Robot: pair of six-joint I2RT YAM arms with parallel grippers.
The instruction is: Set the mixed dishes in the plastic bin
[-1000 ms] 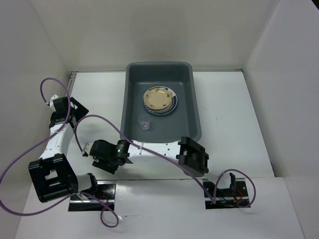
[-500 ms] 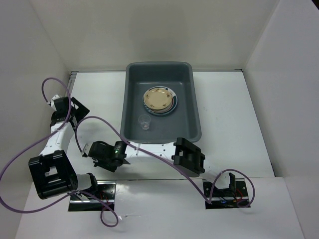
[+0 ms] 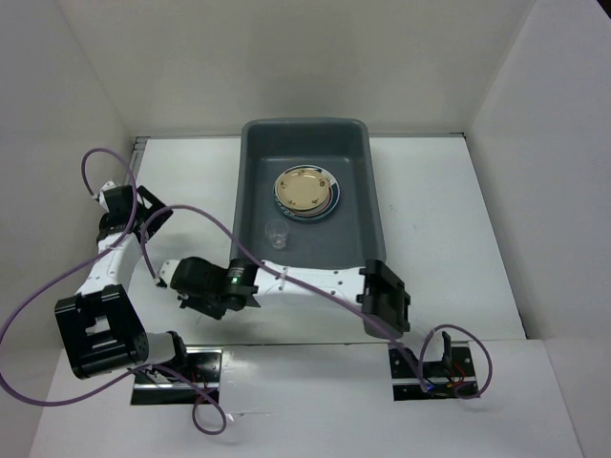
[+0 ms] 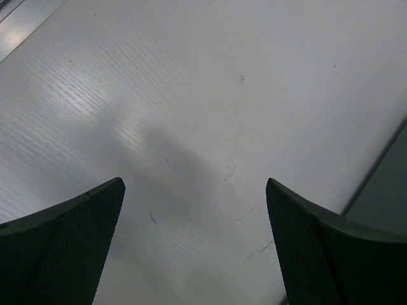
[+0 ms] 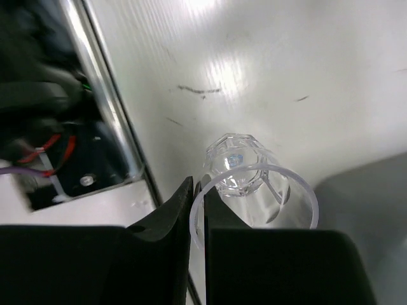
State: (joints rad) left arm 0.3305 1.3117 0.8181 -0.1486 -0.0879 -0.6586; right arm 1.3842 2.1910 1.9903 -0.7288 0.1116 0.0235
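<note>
1. Two grippers are mine, and they are in different states. My left gripper [image 4: 194, 184] has its fingers spread wide with nothing between them. Under it is only the bare white table [image 4: 191, 76].
2. In the left wrist view a dark grey piece of the plastic bin [image 4: 385, 190] shows at the right edge. It is near one of my fingers, but I cannot tell if they touch.
3. My right gripper [image 5: 197, 190] has its fingers brought together on a clear cup [image 5: 251, 184]. The wall of the cup at the rim sits in the narrow gap between them, so I hold the cup by one side of its rim.
4. The mouth of this cup faces the wrist camera and its faceted bottom points away, toward the table. The bottom does not touch the table.
5. Beside the held cup, on the left in the right wrist view, a shiny metal strip [image 5: 105, 108] runs across. Beyond it are dark parts and red wires, out of focus.
6. From above, the right gripper is over the left part of the table, right beside the bin's near left corner. The held cup is too small to see there.
7. The bin stands at the middle of the table, toward the far side. Inside it a tan-yellow plate [image 3: 304, 188] lies on a white plate [image 3: 330, 198], whose dark patterned rim shows at the right.
8. One second clear cup [image 3: 276, 234] is also in the bin, near the plates but not touching them, toward the near left corner.
</note>
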